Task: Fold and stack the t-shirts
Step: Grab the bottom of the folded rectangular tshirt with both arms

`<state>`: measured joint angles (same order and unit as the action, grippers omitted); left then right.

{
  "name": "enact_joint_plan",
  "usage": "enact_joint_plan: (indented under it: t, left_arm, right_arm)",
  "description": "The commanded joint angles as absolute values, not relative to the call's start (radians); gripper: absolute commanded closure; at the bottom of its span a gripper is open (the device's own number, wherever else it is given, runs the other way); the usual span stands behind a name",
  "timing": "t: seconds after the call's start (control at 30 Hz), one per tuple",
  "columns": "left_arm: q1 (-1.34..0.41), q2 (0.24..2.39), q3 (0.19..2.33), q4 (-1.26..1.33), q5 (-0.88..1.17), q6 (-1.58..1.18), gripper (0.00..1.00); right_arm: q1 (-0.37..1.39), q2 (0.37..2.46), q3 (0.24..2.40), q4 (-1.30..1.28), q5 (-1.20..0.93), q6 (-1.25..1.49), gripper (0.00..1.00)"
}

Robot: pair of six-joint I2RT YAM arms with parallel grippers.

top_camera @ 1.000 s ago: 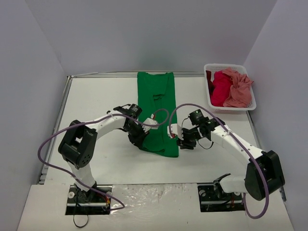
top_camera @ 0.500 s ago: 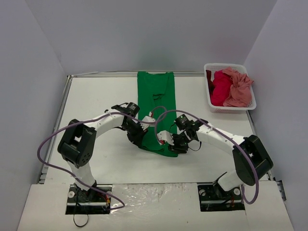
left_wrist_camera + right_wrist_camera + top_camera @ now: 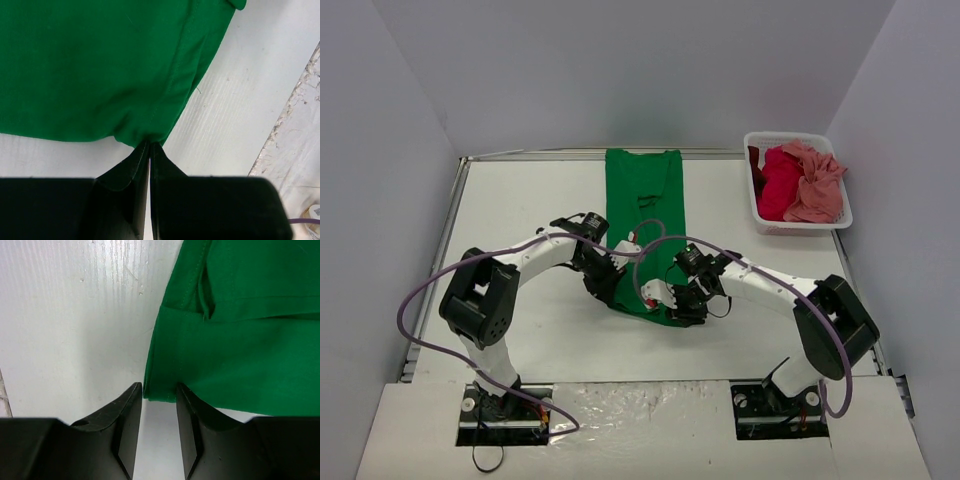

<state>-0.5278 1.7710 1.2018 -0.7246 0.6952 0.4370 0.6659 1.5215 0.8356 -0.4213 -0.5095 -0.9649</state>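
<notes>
Green shirt (image 3: 642, 200) lies flat mid-table as a long narrow strip, running from the far edge toward the arms. Both arms are bent at the elbow and reach inward, low over the shirt's near end, left arm from the left side, right arm from the right.

Left gripper (image 3: 608, 288) (image 3: 150, 150) is at the near-left corner with its fingers pressed together, pinching a small tuck of the green shirt (image 3: 90, 65) hem.

Right gripper (image 3: 670, 305) (image 3: 159, 390) is at the near-right corner, parted only a narrow gap. The corner of the green shirt (image 3: 250, 365) sits between the tips, not clamped.

Table (image 3: 520, 200) is white. At its far right is a white basket (image 3: 800, 228) holding a crumpled red shirt (image 3: 778, 185) and a pink shirt (image 3: 817, 185), well apart from both grippers.
</notes>
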Motion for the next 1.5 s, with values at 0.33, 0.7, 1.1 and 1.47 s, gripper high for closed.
enact_joint_plan:
  t: [0.33,0.7,1.1,1.47]
  left_arm:
    - [-0.505,1.781,1.218,-0.729,0.742,0.433,0.98]
    - [-0.492,1.775,1.218,-0.741,0.755,0.440,0.98]
    - [-0.479,1.664,1.233,-0.850,0.733,0.517,0.98]
    - [-0.479,1.631,1.261,-1.035,0.802,0.633,0.98]
  right_arm:
    - [0.741,1.615,0.831,-0.433,-0.428,-0.936,0.66]
    - [0.785,1.687,0.810,-0.368,-0.337,-0.850,1.00]
    - [0.746,1.545,0.929,-0.617,-0.456,-0.908,1.00]
    - [0.667,1.499,1.025,-0.759,-0.584,-0.948,1.00]
